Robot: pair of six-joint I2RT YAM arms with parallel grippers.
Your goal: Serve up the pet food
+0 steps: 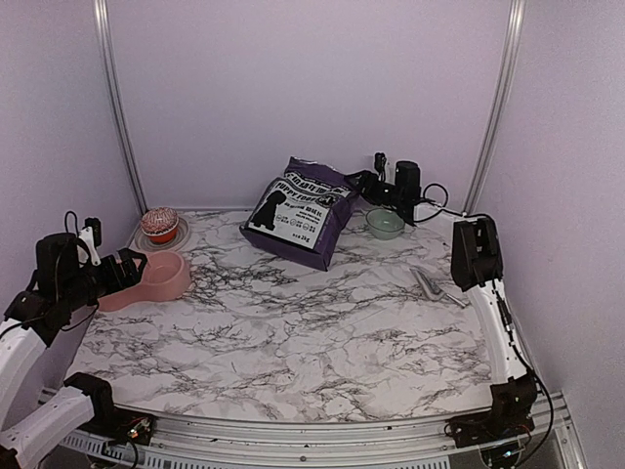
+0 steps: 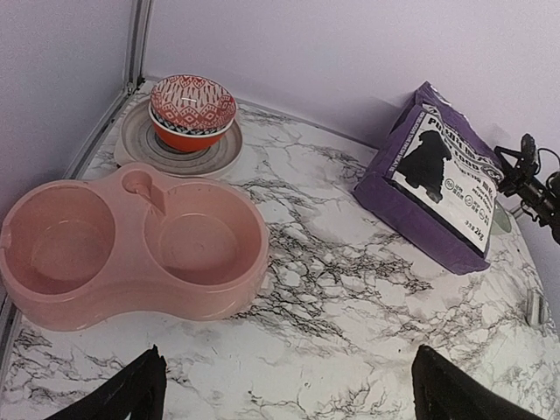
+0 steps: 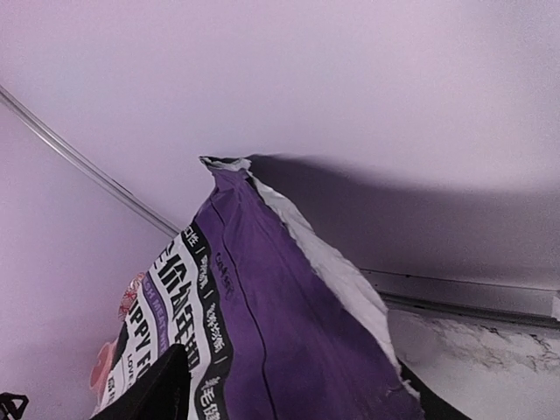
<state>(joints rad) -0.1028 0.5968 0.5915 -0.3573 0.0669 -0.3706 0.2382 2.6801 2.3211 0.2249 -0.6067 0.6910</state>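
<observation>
Left gripper [image 2: 287, 376]: fingers spread to full width, with nothing between them. It hangs above the marble table [image 1: 293, 342].
Left fingertips [image 2: 131, 394]: both dark tips show at the lower edge of the wrist view, clear of every object.
Pink double bowl [image 2: 131, 254]: on the table just ahead of the left fingers, offset toward the left-hand finger and not touching them.
Patterned red bowl [image 2: 192, 109]: on a round plate [image 2: 140, 144], beyond the pink double bowl as seen from the left fingers.
Right gripper [image 3: 293, 389]: fingers partly apart, one on each side of the upper part of the bag. Whether the pads press on it cannot be told.
Pet food bag [image 1: 298, 210]: at the far side of the table, leaning back with the label panel facing up. Its torn top edge stands above the right fingers and well apart from the left fingers.
Pale-green bowl [image 1: 385, 224]: on the table near the right fingers, beside the bag.
Grey metal utensil [image 1: 435, 285]: well apart from the right fingers.
</observation>
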